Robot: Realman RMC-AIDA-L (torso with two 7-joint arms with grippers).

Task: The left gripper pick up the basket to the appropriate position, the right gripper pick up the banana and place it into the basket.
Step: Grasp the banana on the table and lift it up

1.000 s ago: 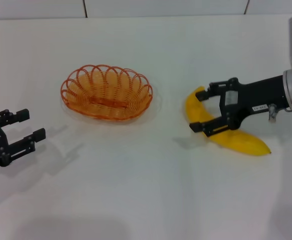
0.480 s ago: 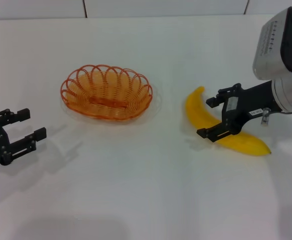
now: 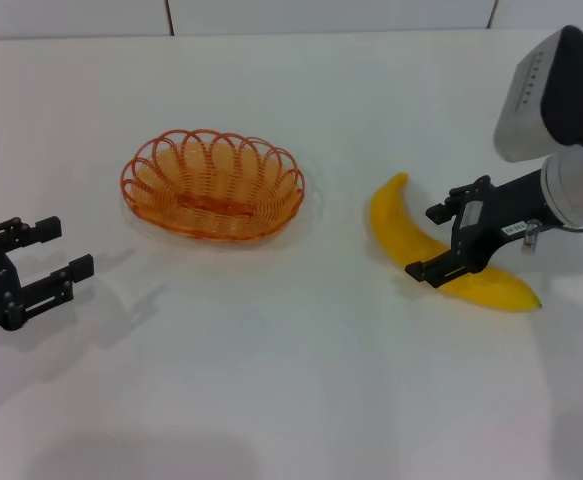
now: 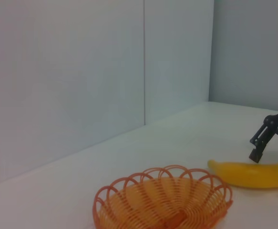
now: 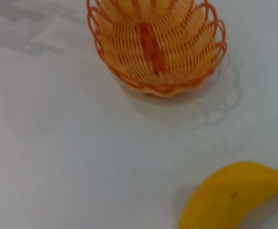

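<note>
right gripper (image 3: 433, 240) is straddling the banana (image 3: 411, 243) with fingers spread; left gripper (image 3: 56, 250) is idling, fingers spread, well apart from the basket (image 3: 213, 184).

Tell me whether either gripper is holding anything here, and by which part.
Nothing is held. The right gripper is open, its fingers straddling the middle of the banana, which lies on the table. The left gripper is open and empty, apart from the basket.

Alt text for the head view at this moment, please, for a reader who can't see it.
The right gripper, fingers open, straddles the middle of a yellow banana lying on a white table. An empty orange wire basket sits apart to the banana's left. The left gripper hangs open near the table's left edge, clear of the basket.
</note>
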